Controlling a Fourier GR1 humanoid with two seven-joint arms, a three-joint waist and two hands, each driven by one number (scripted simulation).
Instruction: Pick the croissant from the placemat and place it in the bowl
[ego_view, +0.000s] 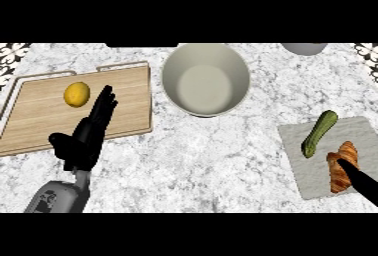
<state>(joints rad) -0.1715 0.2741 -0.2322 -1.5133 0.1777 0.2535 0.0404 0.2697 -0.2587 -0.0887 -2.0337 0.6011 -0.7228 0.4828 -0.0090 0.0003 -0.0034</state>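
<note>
One croissant (343, 167) lies on the grey placemat (310, 182) at about four o'clock on the marble counter (221, 165), its long axis running roughly up and down the view. Just beside it, toward eleven o'clock on the same mat, lies one green zucchini (319, 133), tilted, its upper end reaching past the mat's top edge.

The right hand (359, 181) comes in from the right edge at about four o'clock, and only dark fingers show; they lie over the lower part of the croissant, touching it (whether they have closed round the pastry I cannot tell, since most of the hand is cut off by the frame).

One large pale bowl (171, 75) stands at twelve o'clock, well apart from the placemat, with nothing inside it.

At ten o'clock is one wooden cutting board (44, 120) with a pale rim and handle. One lemon (77, 94) sits on it, near the board's upper middle.

The left hand (85, 137) shows at about eight o'clock, its grey forearm rising from the lower edge. Its fingers are straight and relaxed, pointing up over the board's right part, fingertips just beside the lemon and holding nothing.

A single grey rounded object (303, 48) is cut off at the top edge near one o'clock; too little shows to name it.
</note>
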